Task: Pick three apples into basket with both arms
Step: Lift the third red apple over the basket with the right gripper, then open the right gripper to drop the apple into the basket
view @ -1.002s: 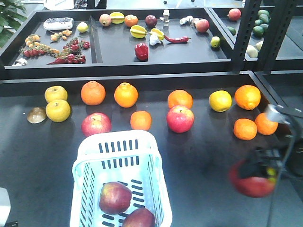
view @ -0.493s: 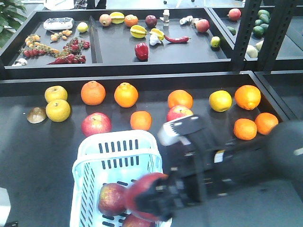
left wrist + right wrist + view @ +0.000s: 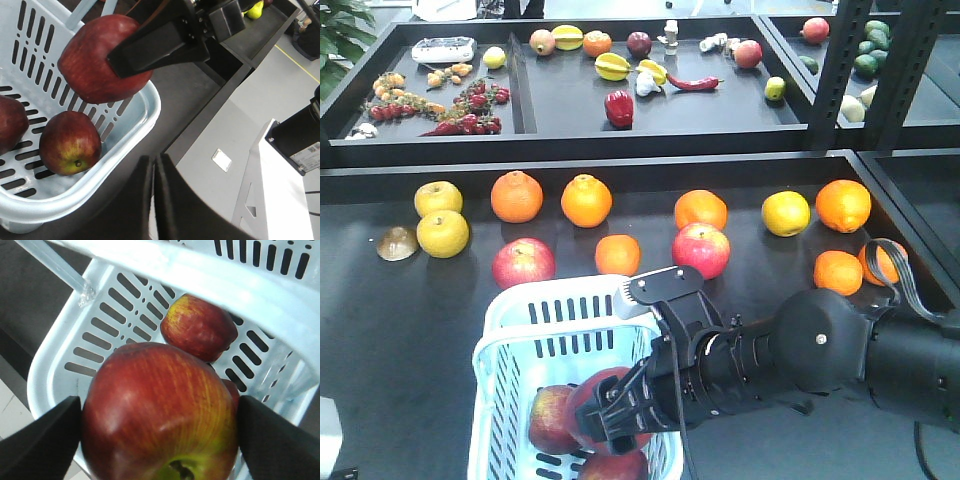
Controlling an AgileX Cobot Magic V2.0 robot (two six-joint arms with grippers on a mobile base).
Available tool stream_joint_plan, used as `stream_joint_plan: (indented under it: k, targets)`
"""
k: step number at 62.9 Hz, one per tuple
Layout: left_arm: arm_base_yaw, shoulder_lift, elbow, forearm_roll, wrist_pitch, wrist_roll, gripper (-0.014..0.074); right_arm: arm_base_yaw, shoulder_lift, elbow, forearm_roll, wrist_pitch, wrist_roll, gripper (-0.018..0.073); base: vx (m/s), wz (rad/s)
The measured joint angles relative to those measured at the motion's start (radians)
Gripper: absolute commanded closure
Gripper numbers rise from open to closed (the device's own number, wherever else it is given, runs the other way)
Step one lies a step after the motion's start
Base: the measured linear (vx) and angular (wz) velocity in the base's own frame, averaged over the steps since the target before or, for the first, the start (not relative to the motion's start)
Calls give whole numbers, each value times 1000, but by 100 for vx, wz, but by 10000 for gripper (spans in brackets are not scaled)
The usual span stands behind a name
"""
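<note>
Dark matte black produce table in a shop-like setup, with black trays at the back holding a red pepper, chilli, starfruit and other small produce. In the front view, a row of dimpled oranges, smooth yellow apples and two brighter pinkish-red apples sits across the middle. The basket, pale blue-white slotted plastic, rectangular with rounded corners, is at 6 o'clock in the frame. The right arm, bulky matte black with rounded joints and a thin looped cable, reaches in from 4 o'clock. The right gripper is clamped on a dark red apple right over the basket's inside. Another dark apple lies at its 9 o'clock on the basket floor, and a third peeks out at 6 o'clock.

Left wrist view: the held apple hangs at 11 o'clock above the basket rim, pinched by a black wedge finger. One floor apple, glossy with a yellowish-green patch near its stem, rests on the slotted bottom, and another shows at the 9 o'clock edge. The left gripper sits at 6 o'clock outside the basket, its two dark fingers pressed together holding nothing.

Right wrist view: the held apple fills the bottom, streaky red with yellow-green by the stem, squeezed between black pads at 9 and 3 o'clock. Below it a floor apple lies on the slotted basket wall and floor.
</note>
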Motion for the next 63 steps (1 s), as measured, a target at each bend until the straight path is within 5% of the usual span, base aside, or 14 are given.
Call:
stream_joint_plan:
  k: [18, 29, 40, 46, 55, 63]
  targets:
    - [0, 0, 0, 0, 0, 0, 603, 0, 0, 0, 6, -15, -1, -41, 0, 0]
    - [0, 0, 0, 0, 0, 0, 603, 0, -31, 0, 10, 32, -14, 131, 0, 0]
    - [0, 0, 0, 0, 0, 0, 603, 0, -105, 0, -26, 146, -23, 402, 0, 0]
    - [0, 0, 0, 0, 0, 0, 603, 0, -163, 0, -76, 230, -23, 573, 0, 0]
    - [0, 0, 0, 0, 0, 0, 603, 0, -271, 0, -201, 358, 20, 566, 0, 0]
    - [0, 0, 0, 0, 0, 0, 603, 0, -398, 0, -371, 431, 158, 564, 0, 0]
